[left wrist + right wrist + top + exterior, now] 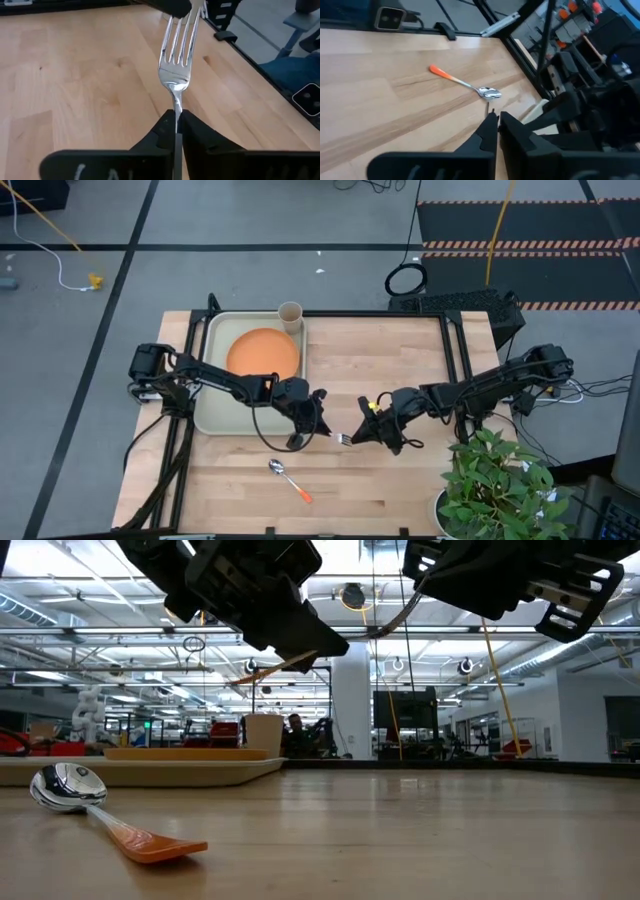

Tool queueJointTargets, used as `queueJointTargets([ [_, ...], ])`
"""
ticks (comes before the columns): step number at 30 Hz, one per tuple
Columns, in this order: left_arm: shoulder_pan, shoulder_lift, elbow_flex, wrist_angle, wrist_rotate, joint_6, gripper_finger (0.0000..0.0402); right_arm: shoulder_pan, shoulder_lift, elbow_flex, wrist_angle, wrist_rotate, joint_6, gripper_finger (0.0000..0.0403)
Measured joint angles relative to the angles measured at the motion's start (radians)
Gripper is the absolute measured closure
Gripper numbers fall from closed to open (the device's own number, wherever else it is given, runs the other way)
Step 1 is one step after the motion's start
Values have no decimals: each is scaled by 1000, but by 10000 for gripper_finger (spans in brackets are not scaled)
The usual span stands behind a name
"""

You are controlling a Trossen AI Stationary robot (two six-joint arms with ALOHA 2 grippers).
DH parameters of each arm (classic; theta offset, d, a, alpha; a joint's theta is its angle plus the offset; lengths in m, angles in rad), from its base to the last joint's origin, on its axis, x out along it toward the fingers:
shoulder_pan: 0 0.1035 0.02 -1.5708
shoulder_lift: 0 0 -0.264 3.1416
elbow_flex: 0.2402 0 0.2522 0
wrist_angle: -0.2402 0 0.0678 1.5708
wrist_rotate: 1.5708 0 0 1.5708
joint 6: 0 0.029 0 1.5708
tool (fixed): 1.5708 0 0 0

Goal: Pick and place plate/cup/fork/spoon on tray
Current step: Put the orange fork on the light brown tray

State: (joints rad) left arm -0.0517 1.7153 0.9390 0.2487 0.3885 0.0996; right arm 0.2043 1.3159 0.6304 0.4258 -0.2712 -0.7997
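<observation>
Both arms meet over the middle of the wooden desk [400, 360], well above its surface. The left gripper [318, 416] is pinched on the neck of the fork [176, 65], its two dark fingers [162, 132] pressed against the thin metal stem just below the tines in the left wrist view. The tines point toward the right gripper [366, 426], which meets the fork's far end; its fingers [487, 131] stand nearly together with only a thin slit between them, but whether they actually clamp the fork cannot be told. In the low view the fork's orange handle shows slanting in the air to the left of the left gripper's fingertips.

The spoon [289, 479] lies flat on the desk toward the near edge, left of centre, bowl up and orange handle angled toward the near right corner; neither gripper touches it.

The tray [215, 420] rests at the far left of the desk, long side running front to back. The orange plate [263, 352] sits inside its far half. The beige cup [290, 315] stands upright at the tray's far right corner, just beside the plate.

No readable writing or brand marks show on any of the tableware.
</observation>
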Motion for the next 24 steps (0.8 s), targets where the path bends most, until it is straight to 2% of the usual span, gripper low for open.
queueJointTargets([
  [6, 2, -57, 0, -97, -41, -17, 391, -1, 0, 1, 20, 47, 44, 365],
  [11, -16, -149, 0, -238, -164, -32, 393, -1, 0, 1, 35, 44, 56, 340],
  [19, -75, -239, 1, -546, -295, -84, 396, 0, -1, 1, 70, 144, 133, 321],
  [21, -87, -249, -2, -638, -305, -116, 396, 0, -5, 1, 71, 147, 135, 319],
  [24, -105, -246, -2, -683, -307, -161, 396, 1, -12, 0, 69, 141, 149, 319],
])
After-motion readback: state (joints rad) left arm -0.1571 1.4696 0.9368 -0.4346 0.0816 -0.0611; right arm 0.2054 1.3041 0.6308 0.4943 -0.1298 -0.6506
